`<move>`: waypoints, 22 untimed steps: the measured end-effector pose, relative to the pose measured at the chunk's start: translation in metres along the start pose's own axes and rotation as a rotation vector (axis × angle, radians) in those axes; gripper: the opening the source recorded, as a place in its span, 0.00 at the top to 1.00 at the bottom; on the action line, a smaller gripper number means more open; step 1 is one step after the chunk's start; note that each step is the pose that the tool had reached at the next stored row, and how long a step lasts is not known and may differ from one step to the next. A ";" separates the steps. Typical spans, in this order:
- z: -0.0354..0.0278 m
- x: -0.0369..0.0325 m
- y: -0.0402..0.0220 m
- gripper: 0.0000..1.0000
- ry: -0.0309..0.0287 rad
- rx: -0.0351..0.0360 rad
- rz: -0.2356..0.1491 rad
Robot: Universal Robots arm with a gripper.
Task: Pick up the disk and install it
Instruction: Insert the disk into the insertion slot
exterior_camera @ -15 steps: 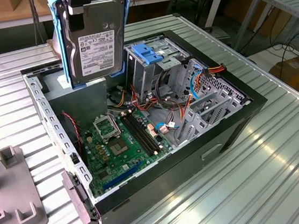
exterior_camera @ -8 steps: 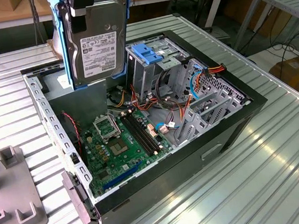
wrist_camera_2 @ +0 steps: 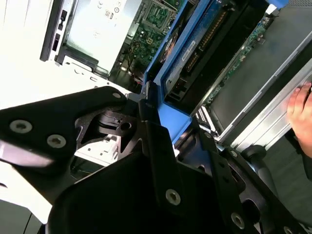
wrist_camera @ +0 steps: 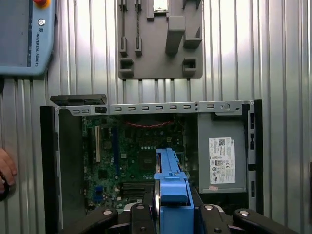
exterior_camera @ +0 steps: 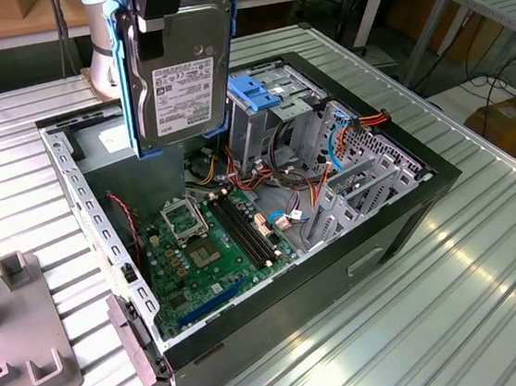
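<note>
While I am holding the disk (exterior_camera: 180, 81) upright on edge, my pincer (exterior_camera: 164, 0) is closing firmly across its thin dimension at the upper end. The bright blue carrier rail (wrist_camera: 171, 192) is framing the metal body on both sides. The disk is hanging clear in the air, label facing the exterior view, above the far part of the open computer case (exterior_camera: 401, 223). It is touching nothing below.

I am judging it dense and rigid for its size, with smooth metal faces that could slip. It is also likely fragile to knocks, and the plastic rail is probably the only part that gives a little. A hold across the thickness near one end, like this one, is leaving the long rail edges free.

Just to the exterior view's right, the drive cage (exterior_camera: 301, 123) with its light-blue latch (exterior_camera: 256, 91) is standing open. The motherboard (exterior_camera: 213, 245) is lying on the case floor beneath, and the power supply (wrist_camera: 222, 156) is sitting in a corner. A person's hand (wrist_camera: 6, 168) is resting just beside the case on the ribbed table (exterior_camera: 494, 297).
</note>
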State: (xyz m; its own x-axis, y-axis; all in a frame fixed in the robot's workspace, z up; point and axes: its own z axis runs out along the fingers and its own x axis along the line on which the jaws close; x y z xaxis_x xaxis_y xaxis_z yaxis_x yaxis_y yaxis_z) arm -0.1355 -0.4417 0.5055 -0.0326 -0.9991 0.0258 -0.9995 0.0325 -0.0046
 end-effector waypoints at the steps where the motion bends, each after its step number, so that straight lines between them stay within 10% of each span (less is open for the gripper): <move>1: 0.0010 0.0147 -0.0018 0.63 0.0001 0.0000 0.000; 5: 0.0018 0.0155 -0.0233 0.63 0.0002 0.0000 0.001; 22: 0.0025 0.0145 -0.0634 0.63 0.0001 0.0000 0.003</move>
State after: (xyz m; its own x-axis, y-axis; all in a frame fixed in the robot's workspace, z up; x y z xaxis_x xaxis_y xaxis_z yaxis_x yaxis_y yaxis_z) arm -0.0726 -0.4583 0.5036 -0.0354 -0.9990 0.0259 -0.9994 0.0353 -0.0046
